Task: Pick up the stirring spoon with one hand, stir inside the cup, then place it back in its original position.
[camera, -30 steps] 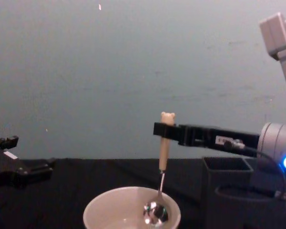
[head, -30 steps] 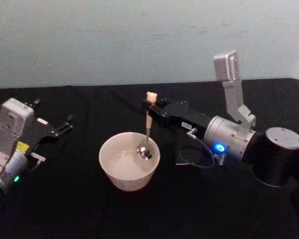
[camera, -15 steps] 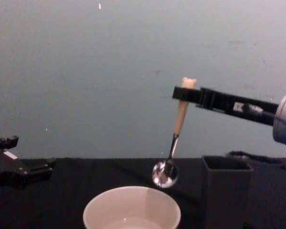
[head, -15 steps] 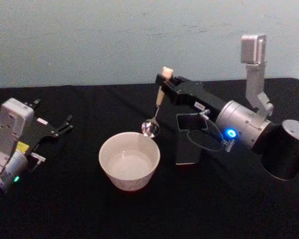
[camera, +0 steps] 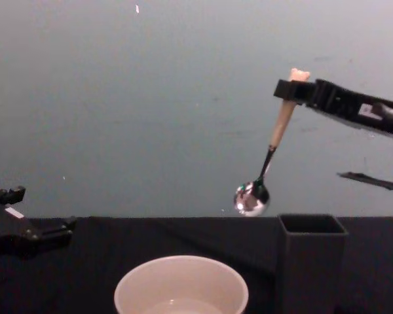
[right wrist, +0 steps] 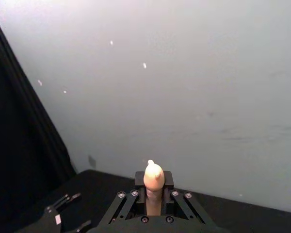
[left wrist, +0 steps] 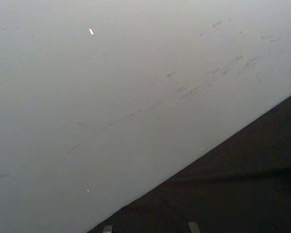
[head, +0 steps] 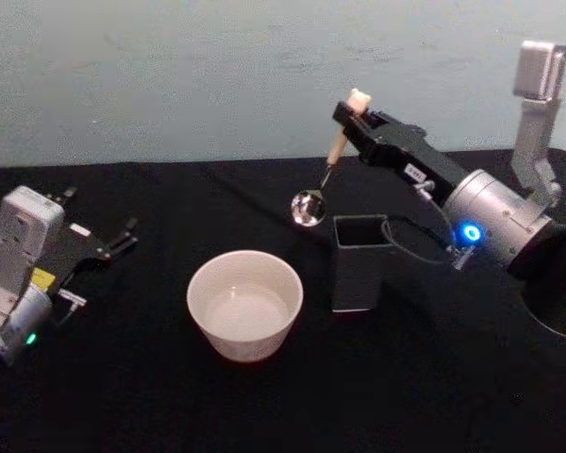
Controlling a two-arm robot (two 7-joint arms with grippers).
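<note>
My right gripper (head: 353, 115) is shut on the beige handle of the stirring spoon (head: 323, 176), just below its bear head. The spoon (camera: 268, 159) hangs tilted in the air, its shiny bowl above the table between the cup and the holder, higher than both. The cream-white cup (head: 245, 303) stands at the table's middle, also seen as the cup (camera: 181, 286) in the chest view. The dark grey square holder (head: 359, 260) stands just right of it, the holder (camera: 312, 258) open-topped. In the right wrist view the gripper (right wrist: 154, 194) clamps the handle (right wrist: 153, 187). My left gripper (head: 123, 236) rests at the far left.
The table (head: 151, 396) is covered in black cloth, with a pale wall behind. A black cable (head: 410, 243) runs along the right arm near the holder. Bare cloth lies in front of the cup and between cup and left arm.
The right gripper has lifted the spoon out of the cup and carried it up and to the right, toward the holder. The left arm has not moved.
</note>
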